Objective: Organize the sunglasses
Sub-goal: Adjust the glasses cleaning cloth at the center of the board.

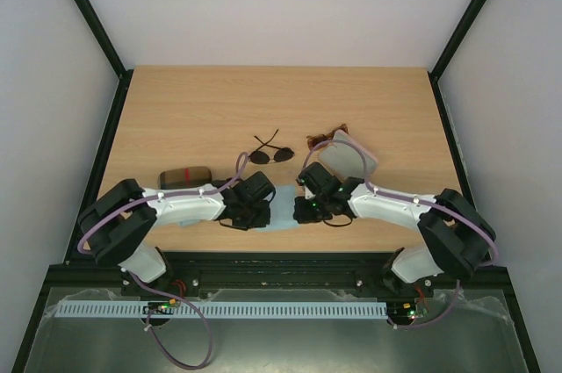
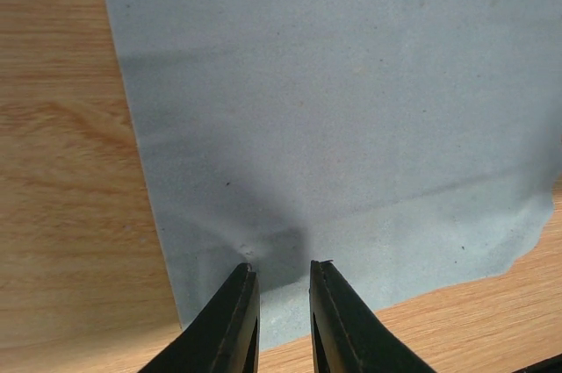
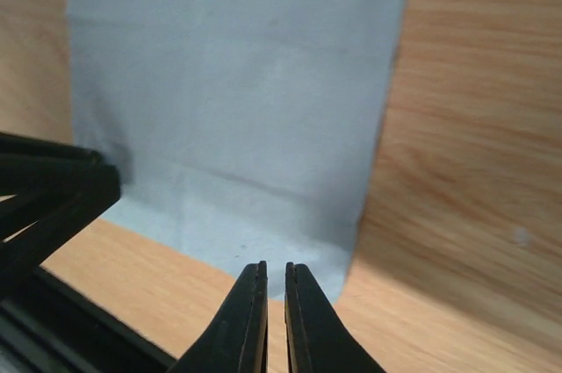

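The black wire-framed sunglasses (image 1: pixel 270 154) lie at mid table. Beyond and to the right, the reddish-brown sunglasses (image 1: pixel 327 137) are partly hidden by a pink case. Both grippers are down on a light blue cloth (image 1: pixel 283 217) near the front edge. My left gripper (image 2: pixel 284 268) hovers over the cloth (image 2: pixel 334 110), fingers a little apart, only flat cloth showing in the gap. My right gripper (image 3: pixel 275 266) has its fingers almost together, tips on the near edge of the cloth (image 3: pixel 228 83) by its corner. Neither gripper touches any sunglasses.
A brown oblong case with a red stripe (image 1: pixel 185 176) lies just beyond the left arm. The flat pink case (image 1: pixel 351 155) sits behind the right wrist. The left gripper's dark fingers (image 3: pixel 44 193) show at the left of the right wrist view.
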You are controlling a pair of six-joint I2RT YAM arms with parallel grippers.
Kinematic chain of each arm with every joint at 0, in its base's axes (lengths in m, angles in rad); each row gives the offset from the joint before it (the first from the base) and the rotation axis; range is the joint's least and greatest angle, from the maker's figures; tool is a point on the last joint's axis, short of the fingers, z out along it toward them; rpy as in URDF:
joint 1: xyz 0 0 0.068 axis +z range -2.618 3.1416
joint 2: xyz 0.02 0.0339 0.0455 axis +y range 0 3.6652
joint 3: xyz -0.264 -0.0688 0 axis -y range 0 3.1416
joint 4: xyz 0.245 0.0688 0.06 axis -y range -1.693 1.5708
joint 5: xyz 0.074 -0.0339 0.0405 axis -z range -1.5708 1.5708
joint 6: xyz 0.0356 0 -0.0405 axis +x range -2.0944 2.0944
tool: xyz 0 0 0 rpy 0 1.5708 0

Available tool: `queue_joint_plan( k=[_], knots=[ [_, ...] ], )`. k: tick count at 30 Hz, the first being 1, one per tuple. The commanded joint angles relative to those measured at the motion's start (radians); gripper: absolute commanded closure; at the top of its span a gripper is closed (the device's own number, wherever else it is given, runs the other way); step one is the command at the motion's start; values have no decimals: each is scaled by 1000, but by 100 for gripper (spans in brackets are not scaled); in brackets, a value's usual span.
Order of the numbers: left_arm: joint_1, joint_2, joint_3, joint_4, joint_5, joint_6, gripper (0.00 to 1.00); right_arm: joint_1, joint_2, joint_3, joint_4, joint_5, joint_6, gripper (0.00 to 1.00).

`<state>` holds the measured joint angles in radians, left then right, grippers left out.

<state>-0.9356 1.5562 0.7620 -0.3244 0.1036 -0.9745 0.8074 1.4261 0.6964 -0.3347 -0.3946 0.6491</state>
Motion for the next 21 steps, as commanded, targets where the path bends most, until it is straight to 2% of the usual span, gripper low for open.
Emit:
queue_joint_plan(
  k=[1, 5, 11, 21],
  knots=[
    [-6, -17, -32, -89, -41, -32, 80, 33, 26, -8, 78, -65, 17, 93],
    [-6, -15, -39, -73, -33, -36, 80, 41, 73, -6, 78, -52, 19, 92],
    [-6, -16, -54, -64, -30, -39, 80, 42, 105, -33, 37, -33, 1, 84],
    [-3, -46, -74, -41, 12, -31, 82, 43, -29, -76, -92, 43, 6, 79]
  ],
)
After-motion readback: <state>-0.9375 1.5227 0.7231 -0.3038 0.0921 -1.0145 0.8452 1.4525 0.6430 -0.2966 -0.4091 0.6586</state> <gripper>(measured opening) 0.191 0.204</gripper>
